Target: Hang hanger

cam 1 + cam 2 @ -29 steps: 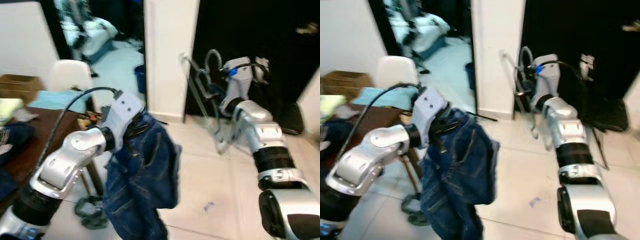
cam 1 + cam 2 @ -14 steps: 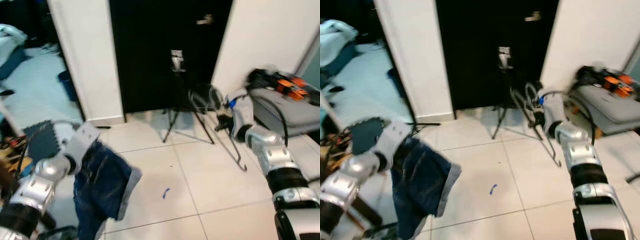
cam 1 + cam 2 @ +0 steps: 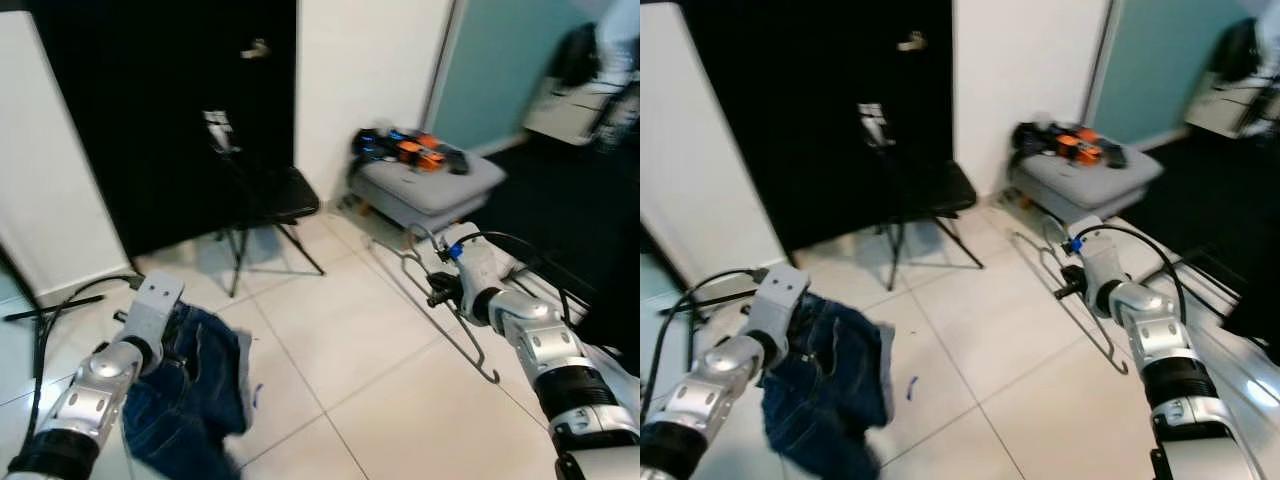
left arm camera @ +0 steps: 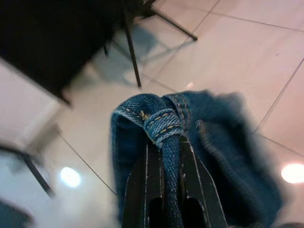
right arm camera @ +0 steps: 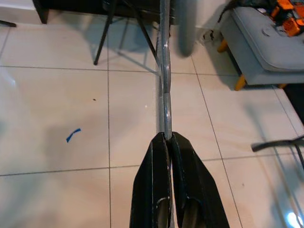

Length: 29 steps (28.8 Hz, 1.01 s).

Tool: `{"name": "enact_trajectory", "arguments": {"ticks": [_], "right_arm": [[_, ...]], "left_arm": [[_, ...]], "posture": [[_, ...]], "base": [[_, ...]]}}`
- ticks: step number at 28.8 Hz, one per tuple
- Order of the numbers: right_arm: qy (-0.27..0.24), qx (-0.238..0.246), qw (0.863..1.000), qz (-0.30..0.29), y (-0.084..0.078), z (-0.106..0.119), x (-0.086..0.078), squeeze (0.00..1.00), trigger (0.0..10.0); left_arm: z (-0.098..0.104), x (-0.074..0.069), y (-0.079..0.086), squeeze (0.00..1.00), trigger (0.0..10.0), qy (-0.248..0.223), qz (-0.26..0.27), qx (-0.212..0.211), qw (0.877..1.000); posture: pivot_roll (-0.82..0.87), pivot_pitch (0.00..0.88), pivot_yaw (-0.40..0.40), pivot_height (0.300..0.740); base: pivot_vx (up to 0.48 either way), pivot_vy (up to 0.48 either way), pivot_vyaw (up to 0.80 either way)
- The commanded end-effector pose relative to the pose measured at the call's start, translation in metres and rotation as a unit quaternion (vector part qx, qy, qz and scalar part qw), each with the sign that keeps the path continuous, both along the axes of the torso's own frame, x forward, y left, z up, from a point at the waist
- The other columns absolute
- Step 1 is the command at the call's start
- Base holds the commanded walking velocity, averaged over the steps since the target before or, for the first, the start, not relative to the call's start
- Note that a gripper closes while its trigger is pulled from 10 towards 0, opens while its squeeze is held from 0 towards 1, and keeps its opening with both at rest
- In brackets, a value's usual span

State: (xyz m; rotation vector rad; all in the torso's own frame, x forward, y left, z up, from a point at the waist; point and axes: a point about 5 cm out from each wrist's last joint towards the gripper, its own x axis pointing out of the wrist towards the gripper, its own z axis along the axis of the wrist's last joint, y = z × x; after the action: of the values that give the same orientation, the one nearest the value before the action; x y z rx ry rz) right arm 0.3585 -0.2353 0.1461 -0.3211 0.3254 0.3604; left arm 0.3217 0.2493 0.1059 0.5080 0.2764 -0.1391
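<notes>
Risk lies in the head views: the right gripper (image 3: 441,291) carries the wire hanger (image 3: 440,312) low over the tiled floor (image 3: 340,330), where its swinging end could snag the chair (image 3: 262,195) or grey stool (image 3: 430,185). Left wrist view: jaws clamped on the jeans (image 4: 190,142) waistband. Right wrist view: jaws pinched on thin, silvery wire.

Pale tiled floor (image 3: 350,330) with a black folding chair (image 3: 262,195), a grey footstool (image 3: 430,185), a blue scrap (image 5: 72,135).
</notes>
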Motion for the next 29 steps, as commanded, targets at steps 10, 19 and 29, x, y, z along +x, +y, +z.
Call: {"name": "enact_trajectory", "arguments": {"ticks": [10,19,29], "right_arm": [[-0.03,-0.001,0.999,0.04,0.011,0.02,0.005,0.0,10.0],[-0.038,-0.003,0.997,0.062,0.013,0.03,0.004,0.0,10.0],[-0.047,0.0,0.996,0.075,0.017,0.038,0.005,0.0,10.0]], "left_arm": [[0.073,0.022,-0.009,0.0,10.0,-0.126,-0.063,-0.001,0.99],[0.111,0.028,-0.021,0.0,10.0,-0.179,-0.106,-0.04,0.977],[0.14,0.036,-0.011,0.0,10.0,-0.223,-0.043,-0.089,0.97]], "posture": [[-0.13,0.0,0.002,0.74],[-0.13,0.0,0.007,0.74],[-0.13,0.0,0.01,0.74]], "base": [[0.0,0.0,-0.79],[0.0,0.0,-0.79],[0.0,0.0,-0.79]]}}
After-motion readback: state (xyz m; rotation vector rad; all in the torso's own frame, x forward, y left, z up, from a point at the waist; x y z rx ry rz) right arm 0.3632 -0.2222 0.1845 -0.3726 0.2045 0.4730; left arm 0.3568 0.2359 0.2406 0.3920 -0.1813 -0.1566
